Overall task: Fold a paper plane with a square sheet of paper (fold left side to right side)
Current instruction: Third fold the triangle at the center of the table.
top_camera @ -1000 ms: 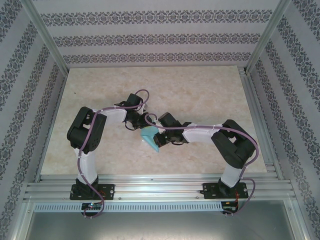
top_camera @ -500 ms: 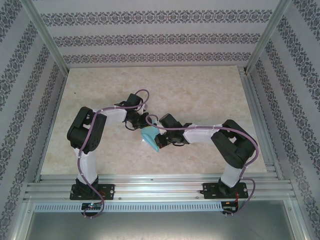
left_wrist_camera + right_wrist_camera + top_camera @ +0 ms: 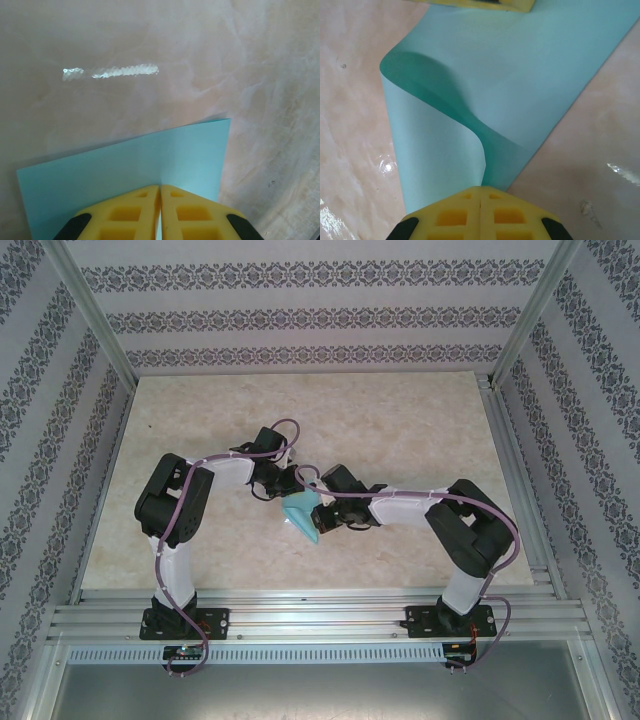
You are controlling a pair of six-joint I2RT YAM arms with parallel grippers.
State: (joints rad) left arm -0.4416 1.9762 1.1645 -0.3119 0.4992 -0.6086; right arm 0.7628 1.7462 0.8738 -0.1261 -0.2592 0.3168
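Rail (image 3: 320, 621): aluminium, running along the near edge of the table, with both arm bases bolted to it.
Left arm (image 3: 176, 510): rises from its base, then bends inward to the middle of the table.
Right arm (image 3: 466, 530): does the same from the other side, and the two wrists meet near the centre.
Right gripper (image 3: 480, 192): yellow pads pressed flat together, clenched on the near end of the paper sheet (image 3: 301, 513).
Paper sheet: cyan, plain, held between the two grippers over the middle of the table. In the right wrist view it curls up from the pinch in a loose roll, one layer bulging over another, then stretches away to the far side.
Left gripper (image 3: 160, 192): pads closed tight, gripping the opposite edge of the sheet. Its yellow fingers (image 3: 470, 3) show at the far end of the paper in the right wrist view.
Sheet at the left gripper: flat, with straight edges and one sharp corner pointing away from the pads.
Table (image 3: 400, 420): pale marbled surface, bare beyond the arms.
Glare streak (image 3: 110, 71): a white smear on the table past the sheet.
Walls (image 3: 320, 315): patterned striped paper behind and at both sides.
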